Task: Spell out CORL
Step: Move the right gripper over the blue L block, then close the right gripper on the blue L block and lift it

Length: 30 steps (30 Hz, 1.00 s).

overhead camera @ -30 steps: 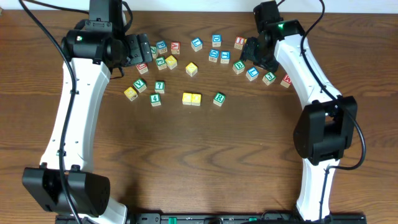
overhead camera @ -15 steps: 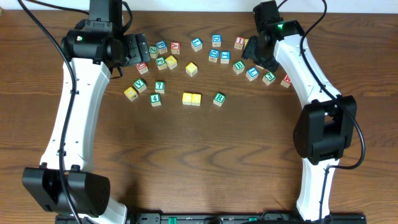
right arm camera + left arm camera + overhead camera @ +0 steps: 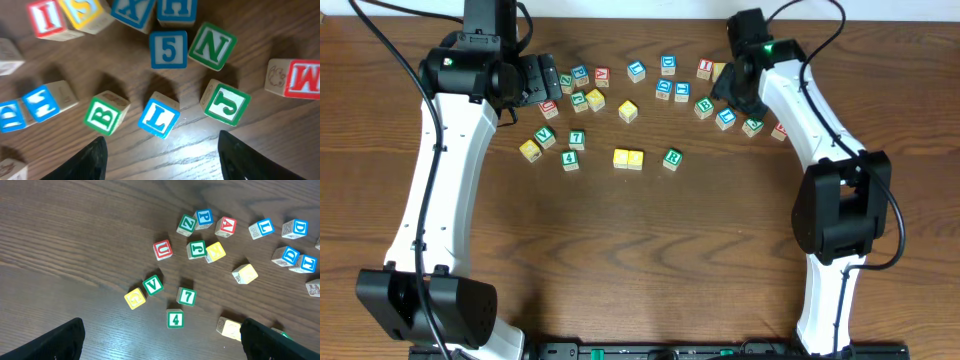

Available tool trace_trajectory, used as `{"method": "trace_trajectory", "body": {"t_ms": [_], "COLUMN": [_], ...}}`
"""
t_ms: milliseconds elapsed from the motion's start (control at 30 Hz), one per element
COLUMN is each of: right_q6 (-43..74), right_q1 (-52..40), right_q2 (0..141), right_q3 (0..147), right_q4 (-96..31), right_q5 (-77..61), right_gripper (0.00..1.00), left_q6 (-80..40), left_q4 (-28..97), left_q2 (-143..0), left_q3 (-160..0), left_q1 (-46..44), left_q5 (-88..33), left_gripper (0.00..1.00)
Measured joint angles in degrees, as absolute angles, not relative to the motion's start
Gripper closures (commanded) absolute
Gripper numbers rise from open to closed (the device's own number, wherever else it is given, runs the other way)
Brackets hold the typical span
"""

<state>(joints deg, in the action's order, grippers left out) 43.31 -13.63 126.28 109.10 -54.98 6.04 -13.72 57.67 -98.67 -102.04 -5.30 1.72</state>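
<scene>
Two plain yellow cubes (image 3: 628,159) sit side by side mid-table, and the green-framed R cube (image 3: 672,158) stands just to their right. One of the yellow cubes (image 3: 229,328) shows partly behind my left finger. A blue-framed L cube (image 3: 159,118) lies flat on the wood between a green B (image 3: 106,116) and a green J (image 3: 226,104). In the overhead view this L cube (image 3: 725,118) is at the back right. My right gripper (image 3: 162,165) hovers open just short of it, holding nothing. My left gripper (image 3: 165,345) is wide open and empty above the table at the left (image 3: 542,82).
A second blue L cube (image 3: 636,70) lies at the back middle, beside a blue D (image 3: 668,65). Around the right gripper lie a blue 5 (image 3: 169,49), a green N (image 3: 212,46) and a red M (image 3: 295,78). A green 4 (image 3: 175,318), 7 (image 3: 186,296) and V (image 3: 153,285) lie under the left gripper.
My right gripper has come down slightly over the cubes at the back right. The left arm and all the cubes have stayed where they were.
</scene>
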Motion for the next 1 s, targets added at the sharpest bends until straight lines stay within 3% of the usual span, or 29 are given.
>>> {"method": "trace_trajectory", "body": {"t_ms": [367,1000], "right_q6": [44.60,44.71], "right_q1": [-13.63,-13.63], "right_q2": [126.28,126.28], "right_q3": [103.26,93.54], "right_q4": [-47.90,-36.38], "right_q5": [5.37,4.27], "right_gripper": [0.45,0.48], "left_q6": [-13.72,-13.72], "left_q4": [57.67,57.67], "left_q2": [-98.67,-98.67], "left_q3": [-102.04,-102.04], "left_q1": [-5.30,-5.30], "left_q5": [1.72,1.74], "left_gripper": [0.02,0.02]}}
